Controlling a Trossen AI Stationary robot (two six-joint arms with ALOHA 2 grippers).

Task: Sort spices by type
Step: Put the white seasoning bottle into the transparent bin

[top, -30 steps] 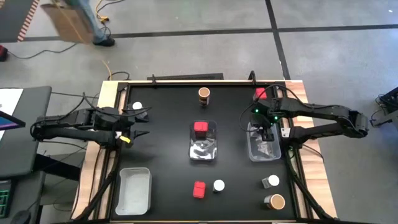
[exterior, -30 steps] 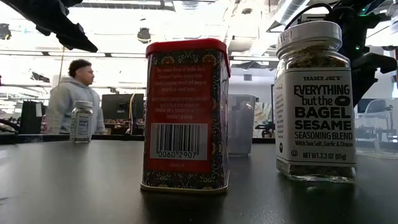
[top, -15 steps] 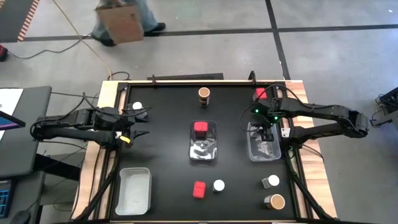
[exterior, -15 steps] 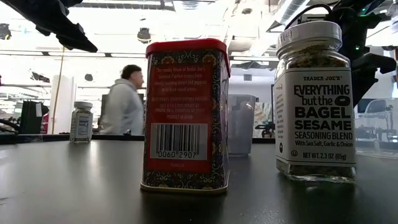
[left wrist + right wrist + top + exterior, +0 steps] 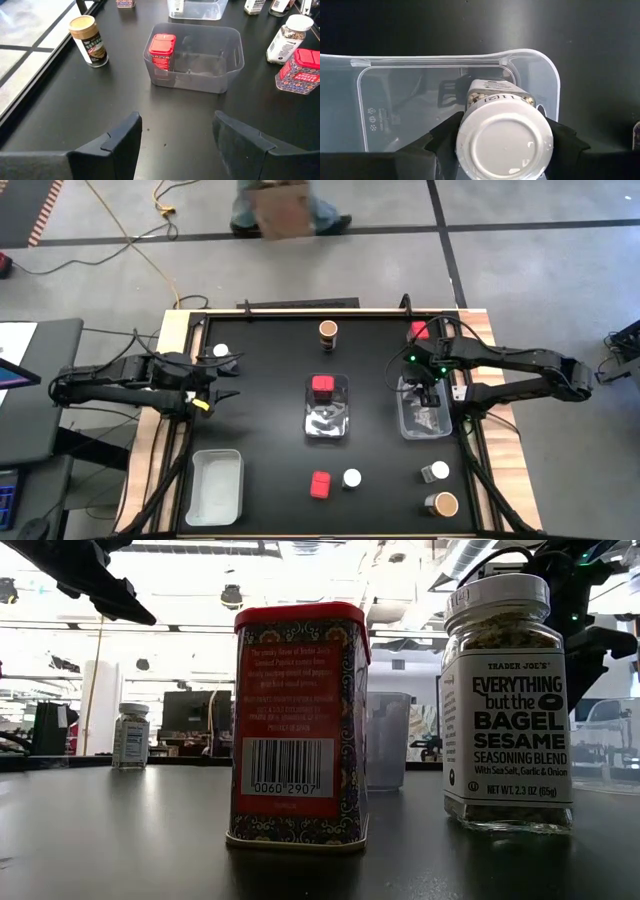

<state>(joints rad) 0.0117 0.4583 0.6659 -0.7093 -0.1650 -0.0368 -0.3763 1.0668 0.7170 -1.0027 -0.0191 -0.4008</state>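
I have the right gripper [image 5: 502, 142] down inside the clear bin [image 5: 424, 418] on the right side of the desk [image 5: 270, 380], its fingers either side of a white-lidded jar [image 5: 504, 141] standing in that bin. The fingers sit right against the jar's sides, but I cannot tell whether they are clamped on it or just off it. The left gripper [image 5: 175, 140] hangs over the left part of the desk with its fingers apart and nothing between them.

In the middle bin [image 5: 327, 420] a red tin [image 5: 322, 386] stands at the far end. Another red tin [image 5: 320, 484] stands on the desk near the front, with a white-lidded bagel seasoning jar [image 5: 352, 478] just beside it. At the front right are a further white-lidded jar [image 5: 437, 471] and a brown-topped jar [image 5: 443, 504]. A second brown-topped jar [image 5: 328, 332] stands near the far edge, a small white-lidded jar [image 5: 221, 351] at the far left, and a red tin [image 5: 418, 331] at the far right. A third bin [image 5: 217, 485] lies at the front left.
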